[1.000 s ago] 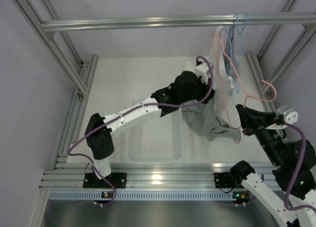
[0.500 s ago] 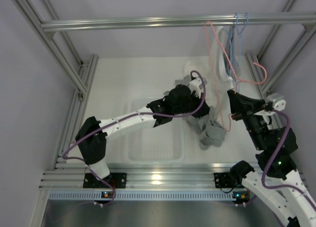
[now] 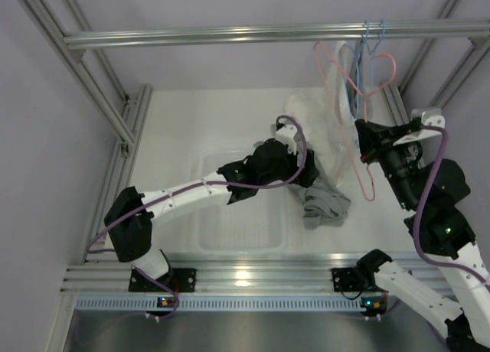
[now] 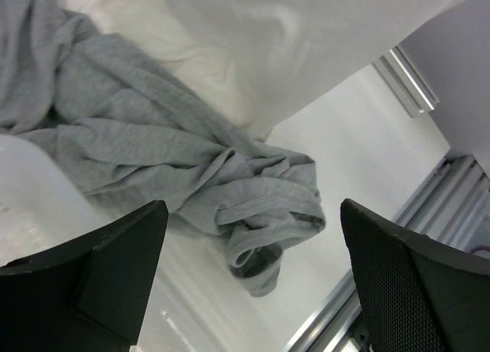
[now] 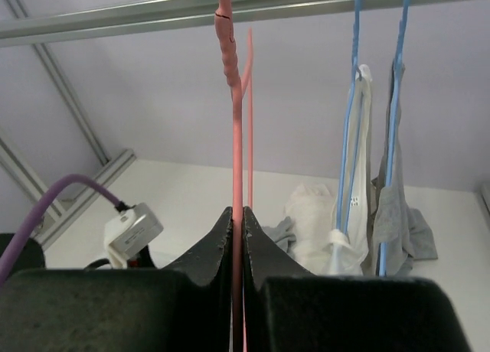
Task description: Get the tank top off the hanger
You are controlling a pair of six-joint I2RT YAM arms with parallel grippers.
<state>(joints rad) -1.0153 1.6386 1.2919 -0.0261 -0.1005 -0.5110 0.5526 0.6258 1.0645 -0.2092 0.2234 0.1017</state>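
Looking down, I see my left gripper [image 4: 253,214] spread wide over the crumpled grey fabric tank top [image 3: 325,203], which lies lower centre-right in the top view. My right gripper [image 5: 237,226] is clamped on the thin pink hanger [image 5: 233,138].

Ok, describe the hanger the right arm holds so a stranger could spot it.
Find the aluminium rail overhead, towards its right end. Beside the blue hangers, the right gripper pinches the pink hanger. It alone is pink and bare; the blue ones carry clothes.
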